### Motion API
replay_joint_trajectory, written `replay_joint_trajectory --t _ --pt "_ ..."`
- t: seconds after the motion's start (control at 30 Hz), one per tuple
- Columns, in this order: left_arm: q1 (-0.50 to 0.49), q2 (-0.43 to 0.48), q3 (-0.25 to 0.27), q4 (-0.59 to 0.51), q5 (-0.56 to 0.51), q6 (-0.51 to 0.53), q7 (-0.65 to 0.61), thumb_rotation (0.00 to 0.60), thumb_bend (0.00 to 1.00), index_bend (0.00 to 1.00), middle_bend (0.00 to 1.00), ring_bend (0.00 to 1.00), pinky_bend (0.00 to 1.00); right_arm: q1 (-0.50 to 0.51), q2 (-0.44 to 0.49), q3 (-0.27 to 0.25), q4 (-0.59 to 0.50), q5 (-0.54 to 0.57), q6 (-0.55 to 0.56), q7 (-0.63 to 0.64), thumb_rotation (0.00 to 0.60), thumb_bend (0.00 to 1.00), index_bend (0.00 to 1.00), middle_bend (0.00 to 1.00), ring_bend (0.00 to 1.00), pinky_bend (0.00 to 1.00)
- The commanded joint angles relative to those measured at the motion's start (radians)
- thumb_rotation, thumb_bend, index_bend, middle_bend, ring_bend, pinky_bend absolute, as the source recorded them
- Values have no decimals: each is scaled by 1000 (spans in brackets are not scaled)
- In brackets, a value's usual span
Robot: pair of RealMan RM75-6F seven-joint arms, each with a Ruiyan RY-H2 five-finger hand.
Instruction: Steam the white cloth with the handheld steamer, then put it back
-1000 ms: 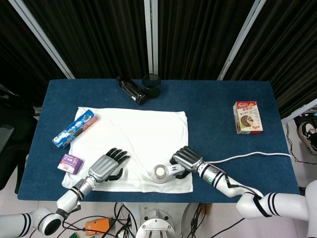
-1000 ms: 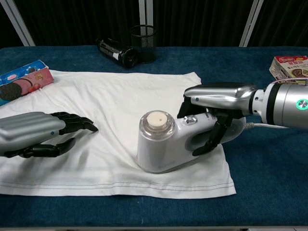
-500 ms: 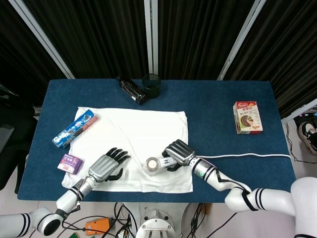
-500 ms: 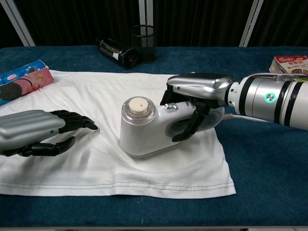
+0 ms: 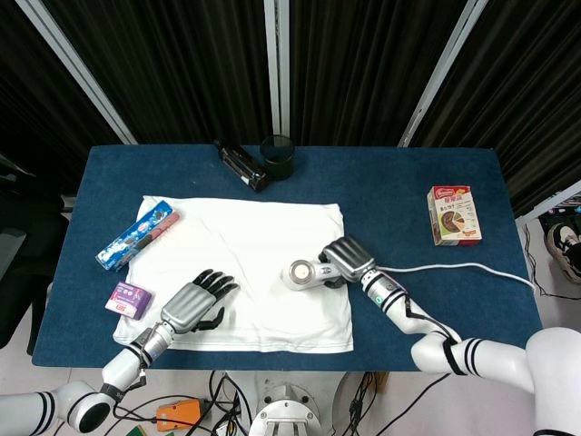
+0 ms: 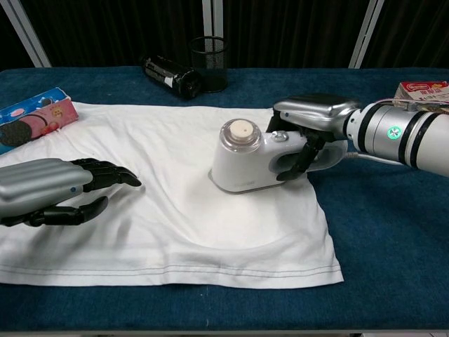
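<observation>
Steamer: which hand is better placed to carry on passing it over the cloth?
Right. The right hand grips the steamer on the white cloth; the left hand rests near the cloth's left edge, holding nothing.

The right hand [image 6: 309, 130] sits right of centre in the chest view, its silver back turned up and its dark fingers [image 6: 298, 158] curled down through the handle of the handheld steamer [image 6: 249, 158] — a full grip. Its forearm, a white sleeve with dark bands and a green light, runs off the right edge. In the head view that arm reaches in from the lower right corner toward the middle of the frame.

The left hand [image 6: 49, 191] lies at the left edge, palm down, fingers stretched toward frame centre and slightly parted, holding nothing — its arm enters the head view from the lower left.
</observation>
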Motion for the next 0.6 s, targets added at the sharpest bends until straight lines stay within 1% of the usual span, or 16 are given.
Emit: replay_joint_trajectory --t 0.03,0.1,0.2,0.3,0.43,0.6 --pt "0 0 0 -1 1 2 0 0 510 104 37 0 0 -14 9 21 51 54 -7 -8 600 572 964 791 882 800" --pt "0 0 0 -2 2 5 1 0 510 104 36 0 0 -23 14 34 67 74 -2 5 600 572 964 791 882 800" --pt "2 1 0 -5 5 11 3 0 510 103 37 0 0 -35 33 42 51 61 12 43 600 572 964 791 882 800" --pt "3 3 1 -8 9 17 7 0 510 104 37 0 0 -46 63 41 -2 7 40 92 600 572 964 791 882 800" --pt "4 7 1 -14 9 23 10 0 510 104 37 0 0 -48 80 31 -69 -61 61 137 600 572 964 791 882 800" --pt "5 7 0 -17 7 24 13 0 510 103 37 0 0 -29 50 15 -108 -114 48 158 600 572 964 791 882 801"
